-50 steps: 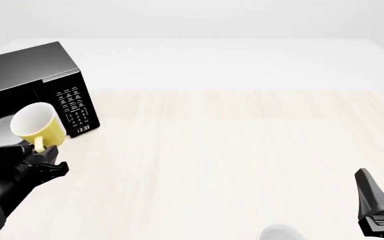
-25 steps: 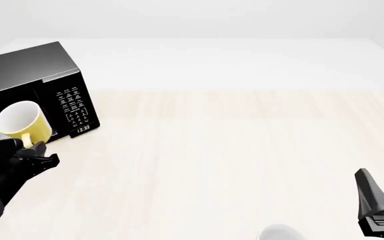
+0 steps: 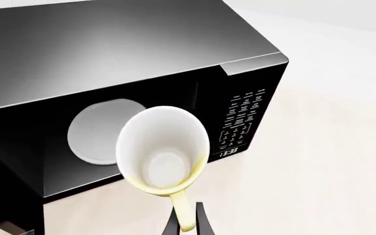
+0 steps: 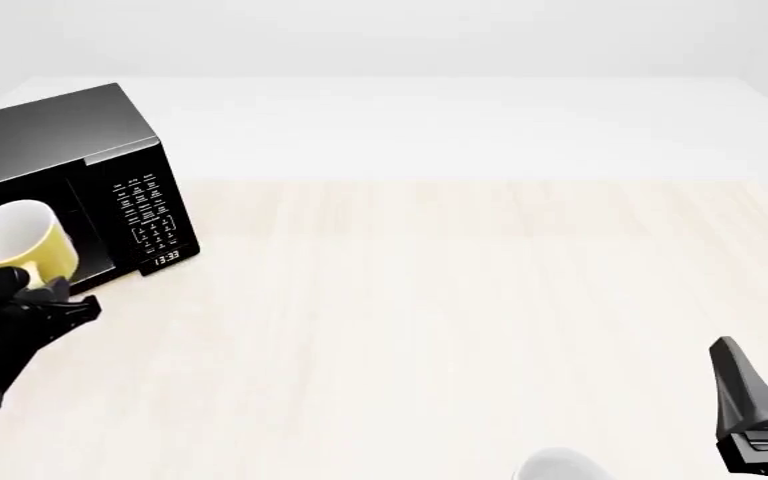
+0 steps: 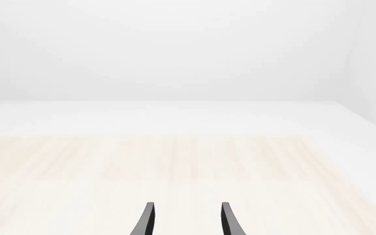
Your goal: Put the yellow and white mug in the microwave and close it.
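Nearest the camera, at the front view's lower right: right gripper (image 5: 184, 220) hanging above the pale counter (image 4: 464, 300), jaws parted with nothing between them. Beside it, at the bottom edge, part of a white rounded vessel (image 4: 560, 466). Farther left: left gripper (image 3: 186, 226), jaws clamped on the yellow loop handle of the yellow and white mug (image 3: 164, 152), held tilted with its white inside showing, at the open mouth of the microwave (image 3: 129, 63), turntable plate (image 3: 96, 129) behind.
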